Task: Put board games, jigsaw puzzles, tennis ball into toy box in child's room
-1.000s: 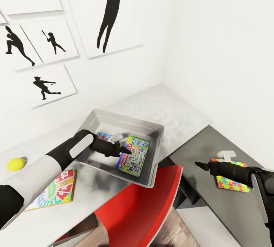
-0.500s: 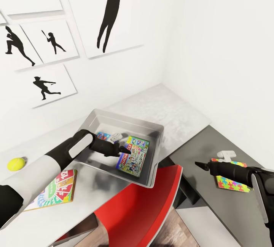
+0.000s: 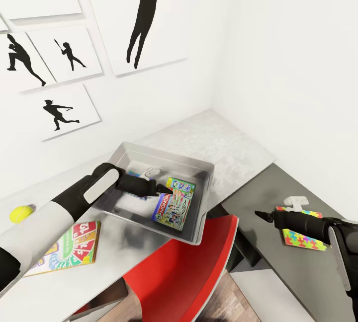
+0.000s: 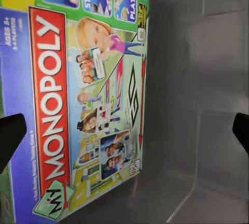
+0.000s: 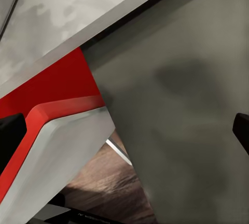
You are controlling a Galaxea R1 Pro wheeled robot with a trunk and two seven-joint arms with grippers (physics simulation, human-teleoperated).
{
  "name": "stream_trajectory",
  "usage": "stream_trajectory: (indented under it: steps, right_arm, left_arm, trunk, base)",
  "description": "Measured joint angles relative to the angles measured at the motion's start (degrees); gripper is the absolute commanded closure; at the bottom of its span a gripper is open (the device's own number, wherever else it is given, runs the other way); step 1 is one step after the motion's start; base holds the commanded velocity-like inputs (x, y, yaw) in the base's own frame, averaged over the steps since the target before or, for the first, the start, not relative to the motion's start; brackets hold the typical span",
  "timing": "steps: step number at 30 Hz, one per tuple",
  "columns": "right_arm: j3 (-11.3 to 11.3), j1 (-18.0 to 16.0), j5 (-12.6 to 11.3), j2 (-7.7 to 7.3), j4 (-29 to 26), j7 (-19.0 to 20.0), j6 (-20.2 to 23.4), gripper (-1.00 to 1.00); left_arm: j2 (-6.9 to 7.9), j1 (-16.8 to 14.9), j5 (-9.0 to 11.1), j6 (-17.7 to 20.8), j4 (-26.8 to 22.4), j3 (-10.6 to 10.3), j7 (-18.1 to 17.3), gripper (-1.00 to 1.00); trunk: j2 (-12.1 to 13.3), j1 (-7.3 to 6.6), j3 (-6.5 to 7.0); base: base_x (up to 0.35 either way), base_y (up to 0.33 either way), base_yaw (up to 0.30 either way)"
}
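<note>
From the head view, the left claw [image 3: 160,191] hovers inside the toy box [image 3: 199,165], just above the Monopoly board game [image 3: 171,208], which lies flat on the box floor. The game's green top band [image 3: 181,185] lies on the wall side. The Skip-Bo board game [image 3: 67,250] and the tennis ball [image 3: 20,213] rest on the tabletop [image 3: 219,143] outside the toy box, on the robot's left of it. One jigsaw puzzle [image 3: 301,238] lies on the dark cabinet section to the right of the toy box, partly under the right arm; the right claw [image 3: 260,215] hangs between the two, over the cabinet top.

In the left wrist view, the fingertips [image 4: 9,133] stand wide apart with nothing between them, and the Monopoly box sits directly below on the grey floor of the toy box.

In the right wrist view, the right fingertips [image 5: 10,130] are likewise spread wide and empty, above the chair edge and the grey cabinet top.

The release looks finished, so I judge the step in hand to be the exit: lift the left claw straight up clear of the toy box rim before swinging toward the Skip-Bo box, so a finger does not drag the Monopoly box or tip the tray.
</note>
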Motion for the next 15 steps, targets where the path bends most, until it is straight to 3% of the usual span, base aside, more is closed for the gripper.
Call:
stream_trajectory:
  steps: [5, 15]
  right_arm:
    - [-0.1, 0.0, 0.0, 0.0, 0.0, 0.0, -0.2, -1.0]
    - [-0.2, 0.1, 0.0, -0.07, 0.0, 0.1, -0.3, -1.0]
  left_arm:
    - [1.39, 0.9, 0.4, 0.3, -5.6, 3.1, 0.1, -1.0]
    - [2.32, 4.5, 0.5, 0.4, -15.4, 7.9, 0.9, -1.0]
  trunk:
    - [0.0, 0.0, 0.0]
    - [0.0, 0.0, 0.0]
  base:
    - [0.0, 0.0, 0.0]
    - [0.0, 0.0, 0.0]
